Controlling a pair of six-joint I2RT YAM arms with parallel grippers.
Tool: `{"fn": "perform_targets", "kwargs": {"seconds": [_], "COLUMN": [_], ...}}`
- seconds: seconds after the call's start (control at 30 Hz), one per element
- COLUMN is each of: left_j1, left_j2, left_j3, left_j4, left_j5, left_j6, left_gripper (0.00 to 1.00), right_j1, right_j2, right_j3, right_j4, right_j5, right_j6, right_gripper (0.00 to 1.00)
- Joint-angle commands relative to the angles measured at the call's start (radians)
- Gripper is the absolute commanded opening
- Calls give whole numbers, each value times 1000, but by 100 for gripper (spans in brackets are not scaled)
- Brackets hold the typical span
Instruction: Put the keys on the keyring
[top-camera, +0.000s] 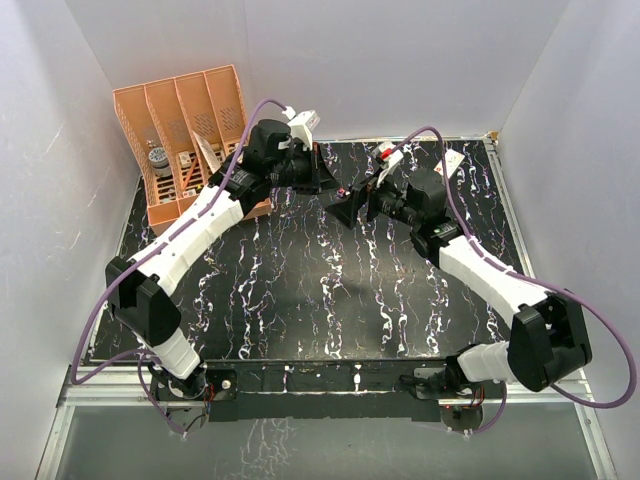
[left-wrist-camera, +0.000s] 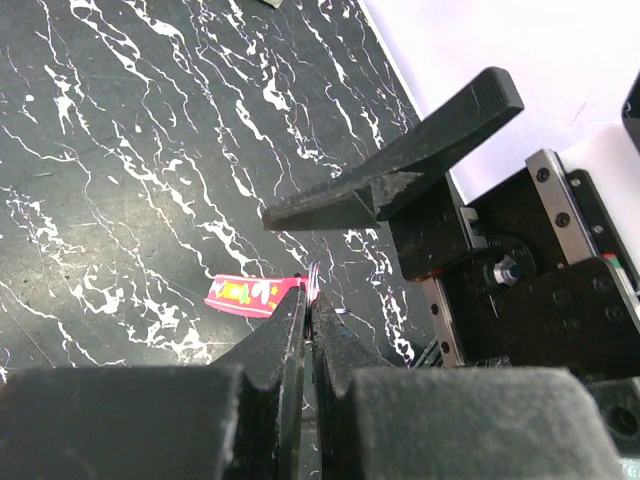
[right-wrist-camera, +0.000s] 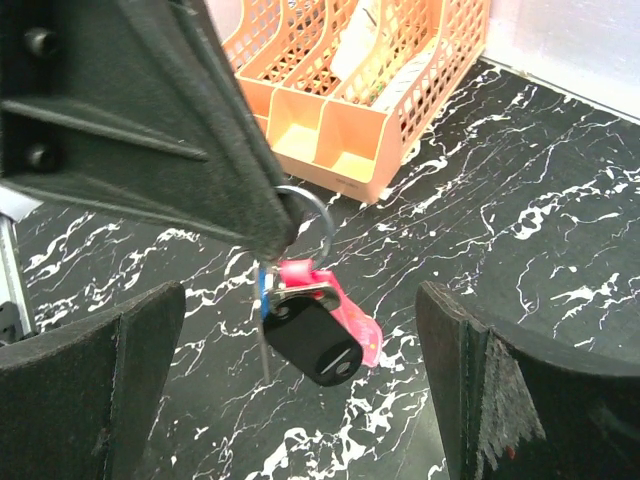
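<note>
My left gripper (left-wrist-camera: 311, 292) is shut on the thin metal ring (right-wrist-camera: 312, 214) of the keyring and holds it above the black marbled table (top-camera: 300, 300). The red-pink strap (right-wrist-camera: 352, 312) hangs from the ring and also shows in the left wrist view (left-wrist-camera: 248, 295). A black key (right-wrist-camera: 312, 347) and a sliver of a blue key head (right-wrist-camera: 262, 290) hang at the ring beside the strap. My right gripper (right-wrist-camera: 300, 330) is open, with its fingers (right-wrist-camera: 120, 380) on either side of the hanging bunch and not touching it. In the top view the two grippers (top-camera: 325, 180) (top-camera: 352, 207) meet at the back centre.
An orange mesh file organizer (top-camera: 185, 140) with several slots holding small items stands at the back left; it also shows in the right wrist view (right-wrist-camera: 350, 110). White walls enclose the table on three sides. Purple cables loop over both arms.
</note>
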Motion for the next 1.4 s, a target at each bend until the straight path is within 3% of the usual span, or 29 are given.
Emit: {"fn": "perform_targets", "kwargs": {"seconds": [0.0, 0.5, 1.37], "left_j1": [0, -4, -23], "left_j2": [-33, -57, 20], "left_j3": [50, 74, 130], "left_j4": [-43, -166, -356], "left_j5": [30, 43, 82], "left_j6": [2, 11, 46], "left_gripper": [0, 0, 0], "right_j1": [1, -36, -87], "right_j2": [18, 82, 47], "right_j3": [6, 22, 8], "right_j4": [138, 103, 105], "right_j5": [59, 122, 46], "right_j6": [30, 19, -7], "right_gripper": [98, 98, 98]}}
